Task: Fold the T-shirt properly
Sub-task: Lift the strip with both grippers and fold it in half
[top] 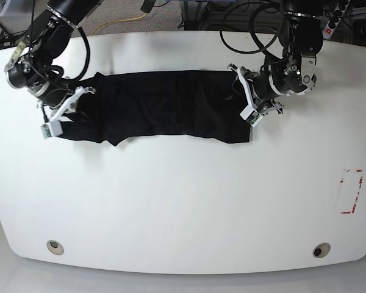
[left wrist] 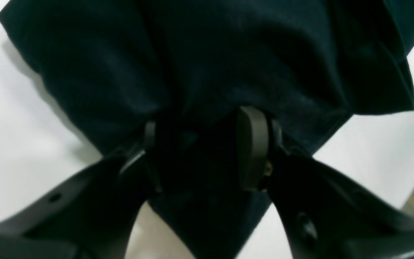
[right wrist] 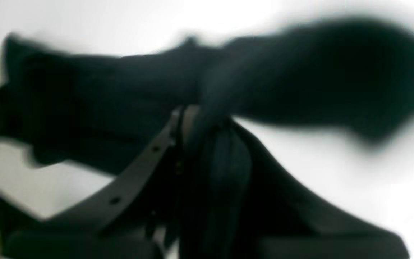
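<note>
The black T-shirt point(top: 165, 104) lies stretched into a long band across the far half of the white table point(top: 183, 201). My left gripper point(top: 249, 104) is at the band's right end. In the left wrist view this gripper point(left wrist: 199, 144) is shut on a bunch of the T-shirt point(left wrist: 207, 54), with cloth filling the space between its fingers point(left wrist: 253, 144). My right gripper point(top: 66, 110) is at the band's left end. In the blurred right wrist view it point(right wrist: 196, 122) is shut on a fold of the T-shirt point(right wrist: 120, 82). The neckline and label are hidden.
A red-outlined mark point(top: 352, 190) is on the table's right side. Two round holes point(top: 55, 246) point(top: 320, 250) sit near the front edge. Cables point(top: 244, 24) hang behind the far edge. Bare white table spreads in front of the shirt.
</note>
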`<move>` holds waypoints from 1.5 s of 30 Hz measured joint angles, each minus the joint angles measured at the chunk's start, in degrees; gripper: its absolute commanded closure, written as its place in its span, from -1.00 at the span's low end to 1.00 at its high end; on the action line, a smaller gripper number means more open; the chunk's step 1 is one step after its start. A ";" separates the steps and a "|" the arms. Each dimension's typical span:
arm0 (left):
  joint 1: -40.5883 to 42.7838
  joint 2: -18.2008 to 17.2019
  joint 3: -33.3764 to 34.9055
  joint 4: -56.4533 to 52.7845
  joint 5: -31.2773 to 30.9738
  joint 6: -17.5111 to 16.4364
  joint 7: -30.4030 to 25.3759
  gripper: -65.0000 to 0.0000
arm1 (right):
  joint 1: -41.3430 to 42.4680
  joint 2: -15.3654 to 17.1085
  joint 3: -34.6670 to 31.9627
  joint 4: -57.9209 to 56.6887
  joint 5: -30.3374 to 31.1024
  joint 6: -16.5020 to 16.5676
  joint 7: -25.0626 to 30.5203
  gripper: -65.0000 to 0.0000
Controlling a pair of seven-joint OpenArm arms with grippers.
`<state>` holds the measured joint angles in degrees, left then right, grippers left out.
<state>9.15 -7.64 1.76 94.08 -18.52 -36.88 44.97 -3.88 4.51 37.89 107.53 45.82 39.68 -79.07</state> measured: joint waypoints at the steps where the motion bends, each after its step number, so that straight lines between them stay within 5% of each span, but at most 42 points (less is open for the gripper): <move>1: -0.09 0.37 0.37 0.00 0.11 0.00 0.00 0.22 | 0.00 -0.94 -1.55 0.81 1.49 0.00 0.13 1.00; 13: 0.07 0.90 0.72 -0.02 -0.33 -0.02 0.07 0.22 | 2.43 -5.60 -17.55 2.19 2.12 -0.04 3.32 1.00; 23: 0.20 0.66 0.59 -0.02 -0.37 -0.04 0.11 0.22 | 2.23 -5.44 -35.82 2.16 -10.45 -0.02 8.37 1.00; 30: 0.20 0.63 0.55 -0.02 -0.35 -0.07 0.09 0.22 | 2.62 -5.01 -41.97 2.21 -15.02 0.17 10.05 1.00; 39: 0.81 0.81 -0.55 4.22 0.00 -0.31 0.74 0.22 | 3.06 -5.42 -46.60 2.19 -24.15 0.22 14.05 -0.40; 45: 2.91 1.88 -5.57 14.03 -0.63 -0.26 0.15 0.22 | 3.06 -5.46 -46.62 2.14 -24.96 0.24 14.58 -0.46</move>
<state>12.05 -5.76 -3.81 108.12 -19.16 -37.15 45.12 -0.82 -0.95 -8.73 109.67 20.86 39.92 -64.49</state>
